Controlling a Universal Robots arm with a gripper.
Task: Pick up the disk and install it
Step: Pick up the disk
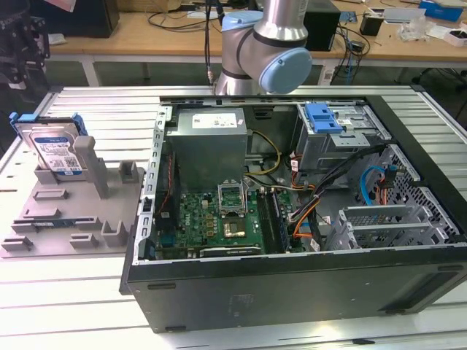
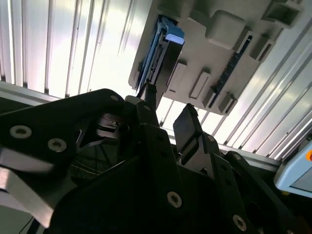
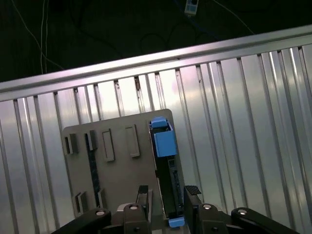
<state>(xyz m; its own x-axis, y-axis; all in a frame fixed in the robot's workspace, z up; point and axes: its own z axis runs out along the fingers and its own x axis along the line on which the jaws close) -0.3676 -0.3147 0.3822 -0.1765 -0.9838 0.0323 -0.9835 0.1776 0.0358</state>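
The gripper's (image 3: 167, 194) two fingers (image 3: 143, 195) are spread apart above the disk (image 3: 165, 163), clear of it. The disk stands on edge in a grey tray (image 3: 122, 180), beside an open computer case (image 1: 292, 182). It is probably stiff, weighty and shock-sensitive, so grip its blue side rails. The label's print is unreadable.

Gripper (image 3: 167, 194) in both wrist views: two black fingers (image 2: 186, 127) held apart, pointing downward. Arm (image 1: 264, 40) in the exterior view — grey tube, pale blue joint caps.
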